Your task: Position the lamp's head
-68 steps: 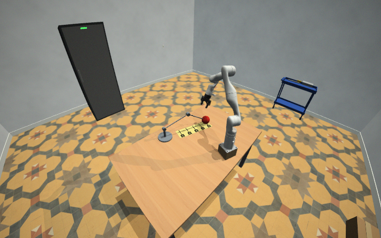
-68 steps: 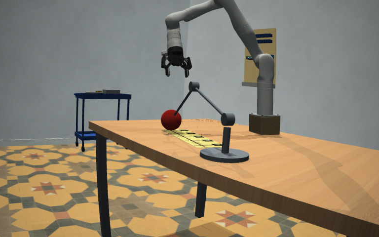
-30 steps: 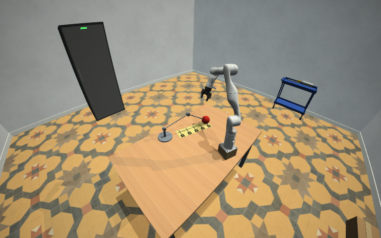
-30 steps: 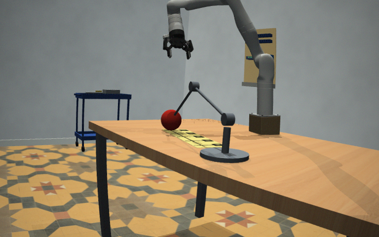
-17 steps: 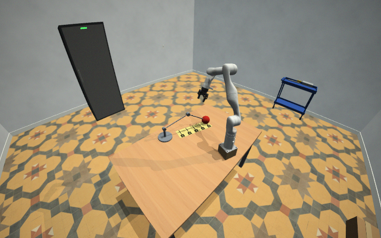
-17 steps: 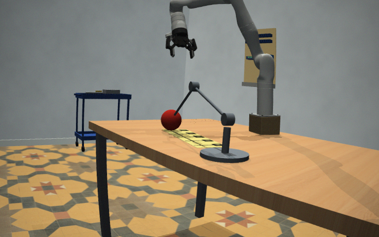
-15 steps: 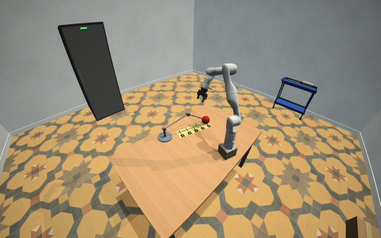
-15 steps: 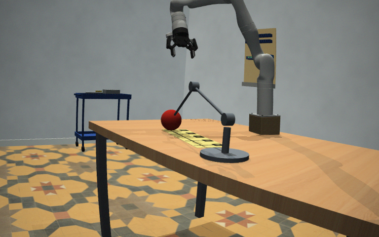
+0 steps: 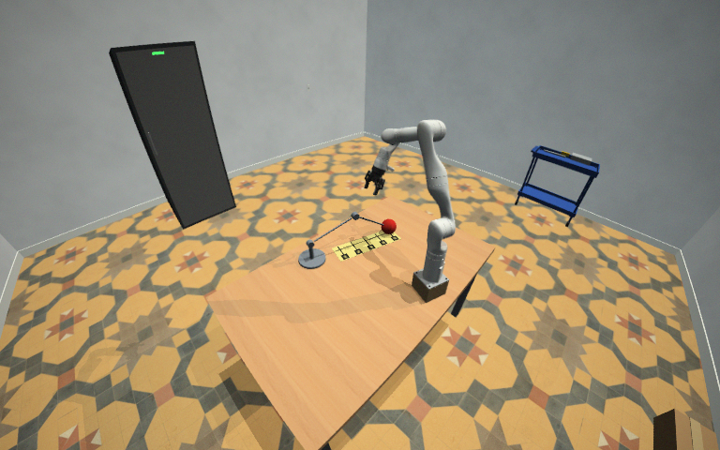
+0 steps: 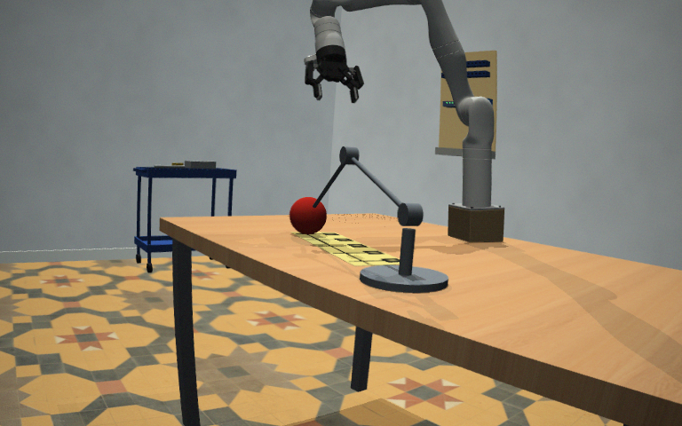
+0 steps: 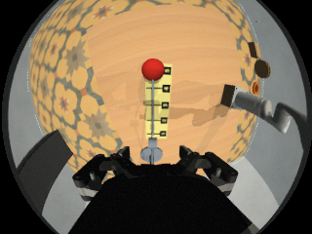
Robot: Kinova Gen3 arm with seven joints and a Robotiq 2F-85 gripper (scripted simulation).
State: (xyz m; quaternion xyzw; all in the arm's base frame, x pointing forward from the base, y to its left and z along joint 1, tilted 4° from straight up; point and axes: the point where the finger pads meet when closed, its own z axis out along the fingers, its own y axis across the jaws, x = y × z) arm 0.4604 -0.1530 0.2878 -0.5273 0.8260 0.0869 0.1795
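The lamp has a round grey base (image 9: 311, 259) on the wooden bench, two thin dark arms with an elbow joint (image 10: 348, 154) and a red ball head (image 9: 388, 225). The head (image 10: 307, 215) rests low at the far end of the yellow strip with numbered marks (image 9: 367, 246), touching or almost touching it. In the wrist view the head (image 11: 152, 68) lies at the strip's far end (image 11: 158, 104), the base (image 11: 148, 152) near the fingers. My gripper (image 10: 335, 87) is open and empty, high above the lamp's elbow.
The arm's pedestal (image 9: 429, 285) stands on the bench to the right of the strip. A blue cart (image 9: 557, 177) stands by the far wall and a dark door panel (image 9: 172, 131) leans at the left wall.
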